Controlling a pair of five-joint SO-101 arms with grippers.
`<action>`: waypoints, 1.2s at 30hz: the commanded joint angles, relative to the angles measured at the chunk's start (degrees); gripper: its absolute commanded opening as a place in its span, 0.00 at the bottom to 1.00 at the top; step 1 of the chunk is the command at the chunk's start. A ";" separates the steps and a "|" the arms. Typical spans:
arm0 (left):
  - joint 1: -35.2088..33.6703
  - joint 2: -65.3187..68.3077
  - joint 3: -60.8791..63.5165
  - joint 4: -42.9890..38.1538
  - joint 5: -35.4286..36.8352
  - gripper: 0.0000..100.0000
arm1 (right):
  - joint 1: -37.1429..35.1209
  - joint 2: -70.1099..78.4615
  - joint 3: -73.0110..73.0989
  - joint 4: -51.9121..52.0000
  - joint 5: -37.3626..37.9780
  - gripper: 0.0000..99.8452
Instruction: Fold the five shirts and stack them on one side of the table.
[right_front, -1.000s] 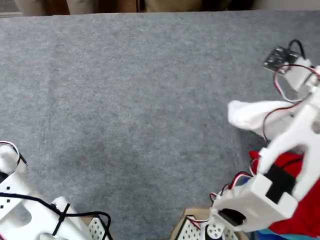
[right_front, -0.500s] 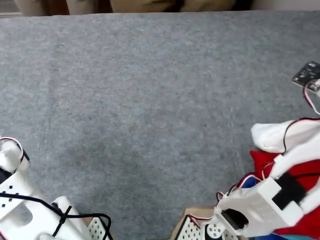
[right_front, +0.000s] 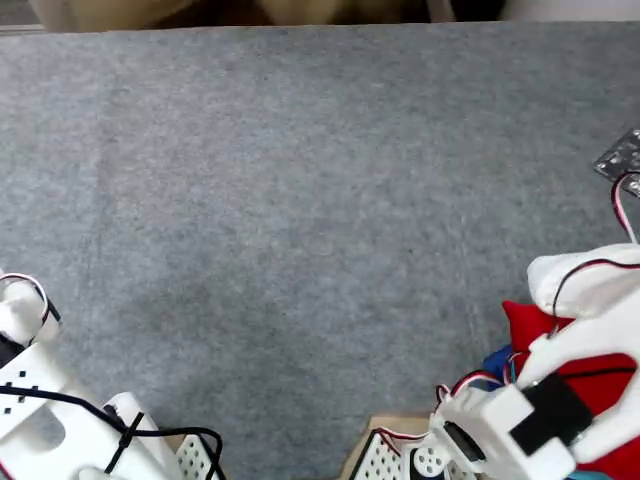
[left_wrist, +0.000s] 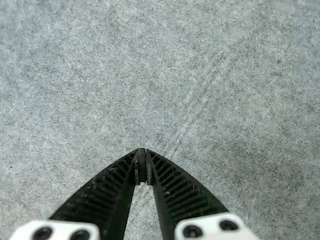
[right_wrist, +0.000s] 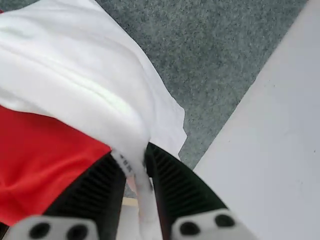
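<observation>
A folded white shirt (right_front: 580, 280) hangs at the table's right edge, over a red shirt (right_front: 545, 325) with a bit of blue cloth (right_front: 498, 362) beneath. In the right wrist view the white shirt (right_wrist: 75, 85) hangs over the red shirt (right_wrist: 40, 155), and my right gripper (right_wrist: 137, 162) is shut on the white shirt's hem. The right arm (right_front: 540, 410) stands over the stack. My left gripper (left_wrist: 142, 167) is shut on nothing, well above the bare grey mat. The left arm (right_front: 50, 400) sits at the near left corner.
The grey felt mat (right_front: 300, 200) covers the table. A pale surface (right_wrist: 270, 150) borders the mat beyond the stack. A small circuit board (right_front: 618, 155) on the right arm hangs at the right edge.
The right arm has carried the white shirt to the right and nearer, over the red shirt at the table's edge. The left arm has not moved.
</observation>
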 joint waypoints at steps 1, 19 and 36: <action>0.44 -0.75 -2.73 -0.53 -0.18 0.02 | 1.19 -5.41 1.27 0.70 0.79 0.01; 0.44 -0.40 -2.55 -0.53 -0.26 0.02 | 3.91 -8.13 1.19 -7.21 -7.82 0.01; 0.26 -0.40 -2.55 -0.53 -0.35 0.02 | -1.36 -8.04 -6.64 -3.96 -13.36 0.01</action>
